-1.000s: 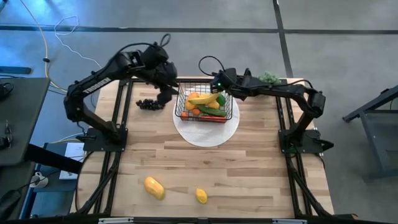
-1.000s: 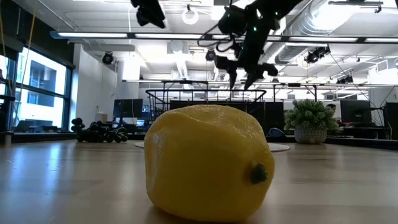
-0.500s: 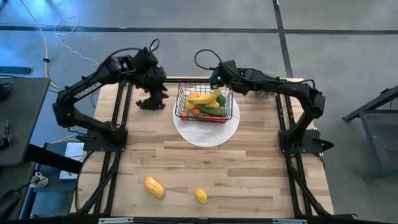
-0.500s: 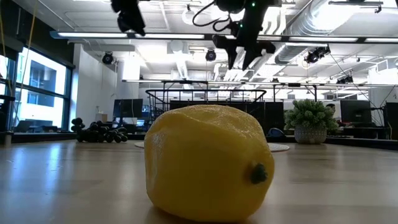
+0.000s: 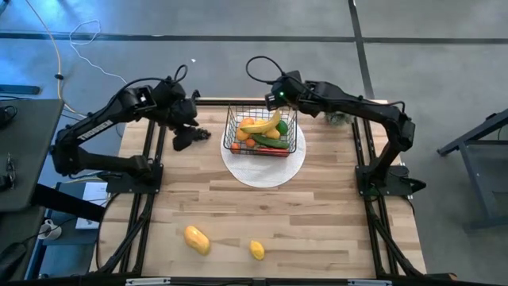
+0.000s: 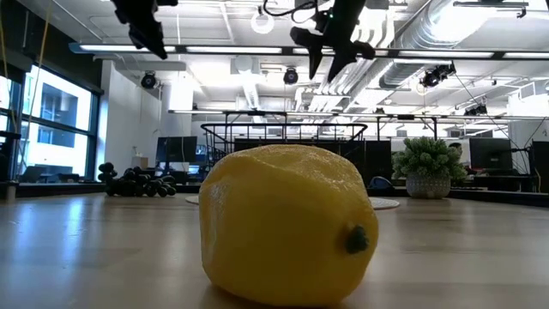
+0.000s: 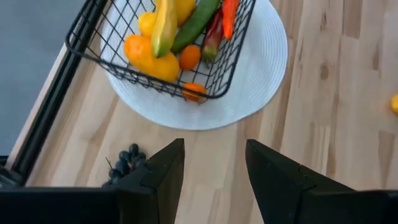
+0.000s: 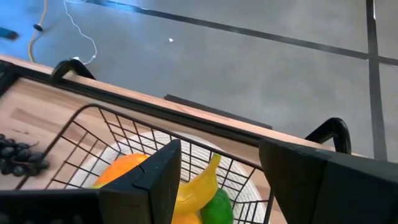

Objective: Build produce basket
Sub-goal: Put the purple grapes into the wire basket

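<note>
The black wire basket stands on a round white disc at the far middle of the table. It holds a banana, an orange mango, a cucumber, red chillies and a green pepper. Dark grapes lie on the wood left of the disc. My left gripper hovers open above the grapes, left of the basket. My right gripper hangs open high over the basket's far rim. A lemon and a yellow-orange fruit lie near the table's near edge.
A bushy green plant sits at the far right, partly under the right arm. The lemon fills the low view's foreground. Bare wood stretches between the disc and the two near fruits.
My left gripper has drawn away from the basket's left side toward the table's left edge, staying high. My right gripper has risen from just above the basket and shifted slightly toward the far edge. The basket and its contents have stayed put.
</note>
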### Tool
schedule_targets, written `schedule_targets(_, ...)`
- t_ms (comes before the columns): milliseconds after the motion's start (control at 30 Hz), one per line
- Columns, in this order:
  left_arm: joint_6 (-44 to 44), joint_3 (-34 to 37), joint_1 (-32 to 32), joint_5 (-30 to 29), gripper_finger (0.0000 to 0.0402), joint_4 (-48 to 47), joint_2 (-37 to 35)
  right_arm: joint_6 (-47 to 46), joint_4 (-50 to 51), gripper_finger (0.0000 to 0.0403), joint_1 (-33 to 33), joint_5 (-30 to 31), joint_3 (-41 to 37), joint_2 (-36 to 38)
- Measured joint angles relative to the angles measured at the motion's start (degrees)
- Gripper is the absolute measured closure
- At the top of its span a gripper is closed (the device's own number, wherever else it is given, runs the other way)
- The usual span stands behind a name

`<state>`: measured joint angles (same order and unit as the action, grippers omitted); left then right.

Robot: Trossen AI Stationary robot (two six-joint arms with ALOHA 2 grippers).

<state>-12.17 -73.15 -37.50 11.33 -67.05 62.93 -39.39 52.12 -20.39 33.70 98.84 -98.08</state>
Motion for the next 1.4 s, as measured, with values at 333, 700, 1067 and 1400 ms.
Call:
schedule_targets(333,1.47,4.17,0.0,-0.07,0.0242,-5.97,-3.4,0.86,2.79,0.0204,0.18,-0.12,5.56,0.02)
schedule_targets(700,1.69,12.77,0.0,-14.95,0.0243,-6.36,-2.4,7.21,3.5,0.0204,-0.64,0.36,7.63,0.02)
schedule_targets(1067,-0.43,16.45,0.0,-15.31,0.0243,-2.8,-1.4,16.45,3.56,0.0204,-3.99,-5.35,7.63,0.02)
schedule_targets(1400,6.53,16.45,-0.3,-25.53,0.0196,-2.04,5.07,24.93,4.92,0.0204,-7.67,-11.97,7.63,0.02)
